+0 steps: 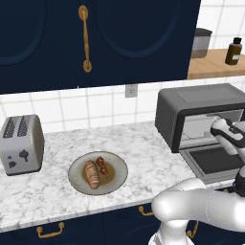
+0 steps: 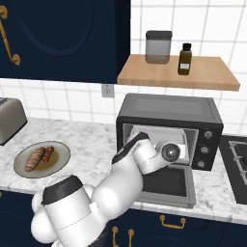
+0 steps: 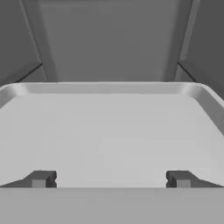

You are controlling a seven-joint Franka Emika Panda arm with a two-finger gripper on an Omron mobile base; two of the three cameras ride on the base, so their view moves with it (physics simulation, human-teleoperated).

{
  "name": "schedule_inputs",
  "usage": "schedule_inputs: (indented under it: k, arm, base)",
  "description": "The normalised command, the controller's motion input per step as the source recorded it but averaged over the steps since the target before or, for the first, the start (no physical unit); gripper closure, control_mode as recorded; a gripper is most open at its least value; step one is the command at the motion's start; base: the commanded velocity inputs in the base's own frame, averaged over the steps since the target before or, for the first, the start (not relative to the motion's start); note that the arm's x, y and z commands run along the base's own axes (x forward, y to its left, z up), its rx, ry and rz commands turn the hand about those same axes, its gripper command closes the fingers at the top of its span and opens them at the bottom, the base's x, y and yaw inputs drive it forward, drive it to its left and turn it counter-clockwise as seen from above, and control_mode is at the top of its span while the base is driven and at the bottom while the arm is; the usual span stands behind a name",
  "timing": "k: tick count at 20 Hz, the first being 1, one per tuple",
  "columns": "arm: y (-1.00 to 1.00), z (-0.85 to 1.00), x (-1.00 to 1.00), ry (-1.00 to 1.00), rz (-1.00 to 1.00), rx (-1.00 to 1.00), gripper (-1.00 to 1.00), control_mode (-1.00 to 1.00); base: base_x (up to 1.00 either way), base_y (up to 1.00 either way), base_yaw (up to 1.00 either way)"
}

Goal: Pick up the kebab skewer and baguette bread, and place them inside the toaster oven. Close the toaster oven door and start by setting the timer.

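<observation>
Reaching fingers (image 3: 39, 179) spread wide — into toaster oven (image 2: 169, 113).

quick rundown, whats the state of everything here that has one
dark grey boxy toaster oven: open, light tray inside bare
wide dark drop-down oven door: folded down flat
two-finger gripper: open, holding nothing, at the oven mouth over the tray
tan ridged baguette bread: lying on the round grey plate
red-brown kebab skewer: lying on the plate beside the baguette
silver two-slot toaster: slots empty
</observation>
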Motion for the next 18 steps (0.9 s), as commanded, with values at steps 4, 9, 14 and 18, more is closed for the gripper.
schedule_inputs:
  k: [4,9,14,18]
  arm:
    - [0.0,-0.64,-0.7,0.28,0.0,0.0,-1.0,-1.0]
    - [0.0,-0.59,-0.56,0.23,0.0,0.0,-1.0,-1.0]
    - [0.0,-0.18,-0.26,0.09,0.0,0.0,-1.0,-1.0]
    - [0.04,0.23,-0.43,-0.01,0.0,0.0,-1.0,-1.0]
  base:
    - [0.0,0.0,0.0]
    - [0.0,0.0,0.0]
    - [0.0,0.0,0.0]
    - [0.0,0.0,0.0]
